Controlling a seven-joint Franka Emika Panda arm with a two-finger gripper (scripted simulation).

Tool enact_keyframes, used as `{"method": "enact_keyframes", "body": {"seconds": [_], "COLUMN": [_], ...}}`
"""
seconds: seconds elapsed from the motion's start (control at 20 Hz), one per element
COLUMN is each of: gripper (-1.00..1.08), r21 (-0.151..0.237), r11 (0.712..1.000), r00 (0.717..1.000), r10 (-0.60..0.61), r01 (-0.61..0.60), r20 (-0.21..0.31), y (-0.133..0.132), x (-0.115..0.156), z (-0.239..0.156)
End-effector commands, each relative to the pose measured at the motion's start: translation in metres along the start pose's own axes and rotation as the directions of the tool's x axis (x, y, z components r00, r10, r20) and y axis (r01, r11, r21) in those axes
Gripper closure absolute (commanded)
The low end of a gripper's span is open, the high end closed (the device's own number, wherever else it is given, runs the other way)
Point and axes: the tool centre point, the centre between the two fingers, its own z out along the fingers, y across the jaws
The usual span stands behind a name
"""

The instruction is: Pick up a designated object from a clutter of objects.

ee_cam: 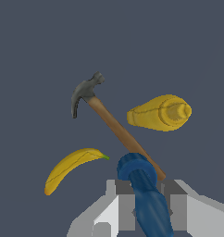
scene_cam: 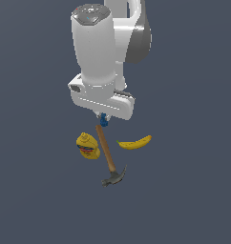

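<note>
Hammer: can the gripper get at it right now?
Probably not. The gripper is shut on the blue item, so its jaws are full. The hammer lies in the open between the mustard bottle and the banana.

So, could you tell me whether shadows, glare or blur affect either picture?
Exterior view: flat, even light, no cast shadow under the hammer or banana; edges slightly soft. Wrist view: no glare; the blue item between the gripper fingers looms large beside the handle's end.
</note>
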Motion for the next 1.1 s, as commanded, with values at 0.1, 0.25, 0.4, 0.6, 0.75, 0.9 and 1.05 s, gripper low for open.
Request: {"method": "enact_keyframes", "body": {"seconds": [0.1, 0.25, 0.4, 0.6, 0.75, 0.9, 1.05], "gripper": [1.08, 1.08, 1.08, 1.08, 1.08, 1.08, 1.08], "r21": [-0.001, -0.001, -0.001, -0.001, -0.001, -0.001, -0.001], "r11": [1.000, 1.000, 1.000, 1.000, 1.000, 1.000, 1.000], "r00": [1.000, 1.000, 1.000, 1.000, 1.000, 1.000, 1.000], "r10": [0.000, 0.000, 0.000, 0.000, 0.000, -0.001, -0.001], "r01": [0.000, 0.000, 0.000, 0.000, 0.000, 0.001, 0.001], "r20": [0.001, 0.001, 0.001, 0.001, 0.001, 0.001, 0.001], "y": [0.000, 0.001, 0.001, 0.001, 0.001, 0.001, 0.001], "x": [0.022, 0.035, 0.048, 0.064, 0.075, 0.085, 0.095], "z": [-0.031, -0.049, -0.066, -0.088, -0.102, -0.116, -0.129]}}
